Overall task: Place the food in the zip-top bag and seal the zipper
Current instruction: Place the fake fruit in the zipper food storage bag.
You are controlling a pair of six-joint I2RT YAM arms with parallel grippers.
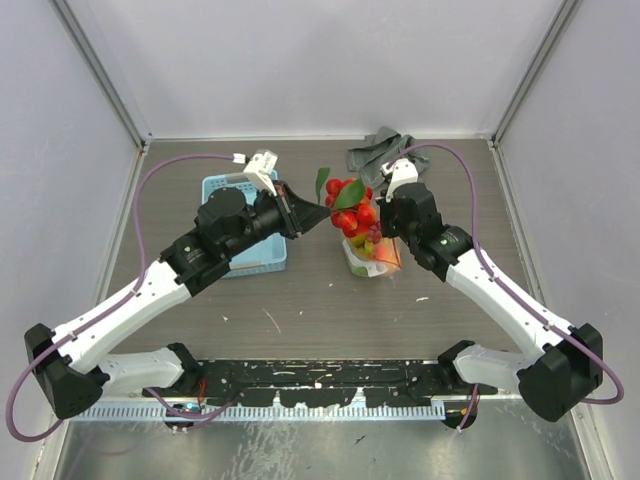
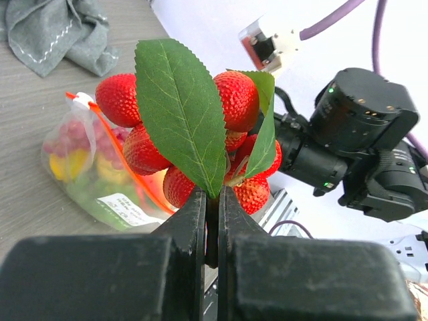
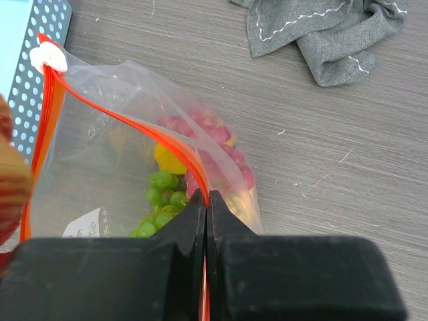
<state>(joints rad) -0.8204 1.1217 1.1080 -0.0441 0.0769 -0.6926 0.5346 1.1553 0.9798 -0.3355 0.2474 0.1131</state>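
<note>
My left gripper [image 2: 212, 192] is shut on the green leaf stem of a bunch of red strawberries [image 2: 235, 100] and holds it in the air over the clear zip-top bag [image 2: 87, 174]. In the top view the strawberries [image 1: 350, 208] hang just above the bag [image 1: 372, 258]. My right gripper [image 3: 206, 198] is shut on the bag's red-orange zipper strip [image 3: 144, 130] and holds the mouth open. Green grapes [image 3: 160, 190], purple grapes [image 3: 214, 134] and a yellow lemon [image 3: 167, 160] lie inside the bag [image 3: 100, 174]. The peach is hard to tell apart.
A light blue basket [image 1: 245, 255] stands under the left arm. A grey cloth [image 1: 378, 152] lies crumpled at the back, also in the right wrist view [image 3: 328, 33]. White walls enclose the grey table on three sides.
</note>
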